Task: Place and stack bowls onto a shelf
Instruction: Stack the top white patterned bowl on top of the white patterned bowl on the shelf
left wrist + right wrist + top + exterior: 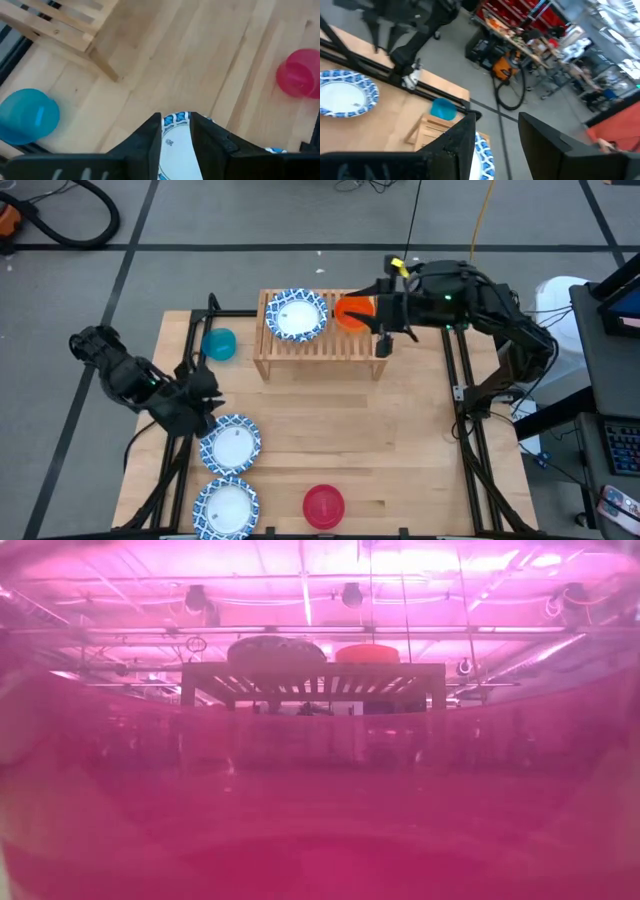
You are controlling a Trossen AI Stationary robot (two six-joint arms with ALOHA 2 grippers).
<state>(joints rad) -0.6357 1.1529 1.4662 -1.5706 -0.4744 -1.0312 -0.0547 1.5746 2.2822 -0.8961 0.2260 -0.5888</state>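
Observation:
The shelf [320,345] stands at the table's far side and carries a blue-patterned bowl [297,314] and an orange bowl [352,311] on its slats. A teal bowl [219,344] sits on the table left of the shelf. Two more blue-patterned bowls [231,444] [226,508] and a red bowl [323,506] lie near the front edge. My left gripper [176,125] is open over the farther of these two bowls [175,150], at its left rim. My right gripper [495,120] hangs open and raised beside the orange bowl, holding nothing. My left gripper slants down from the table's left over the blue-patterned bowl's rim [176,119], which shows in the gap between its fingers. I cannot tell whether the fingers touch it. The bowl lies flat on the table.
In the low view the red bowl [320,800] stands right before the camera and tints it pink; the shelf [315,675] shows through it. Bare tabletop [380,440] lies between the shelf and the front bowls. Black frame rails [470,450] run along both table sides.

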